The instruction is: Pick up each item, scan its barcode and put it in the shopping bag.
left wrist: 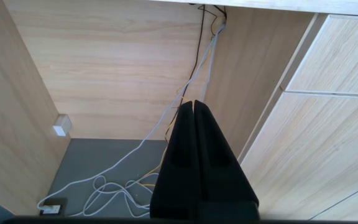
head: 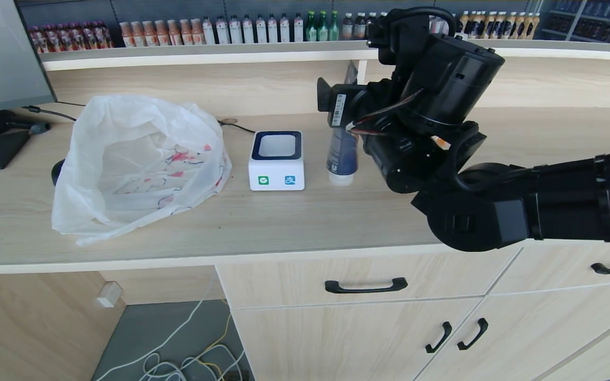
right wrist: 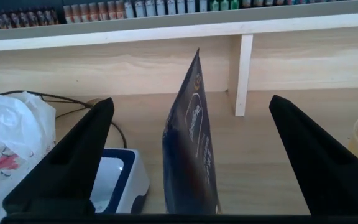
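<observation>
Head view: the thin white plastic shopping bag (head: 135,159) looks empty. The dark blue squeeze tube (head: 342,156) stands just beside the white box scanner (head: 276,160).

Left wrist view: the left gripper (left wrist: 194,106) is closed and holds nothing.

Right wrist view: the right gripper (right wrist: 191,102) is wide open around the tube, not touching it. I think picking up, scanning and bagging are not yet done.

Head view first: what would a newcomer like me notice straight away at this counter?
The big black right arm dominates, stretched over the wooden counter with its open fingers either side of a dark blue tube standing on its cap. Left of the tube sits a small white scanner, and farther left a white shopping bag lies open.
</observation>
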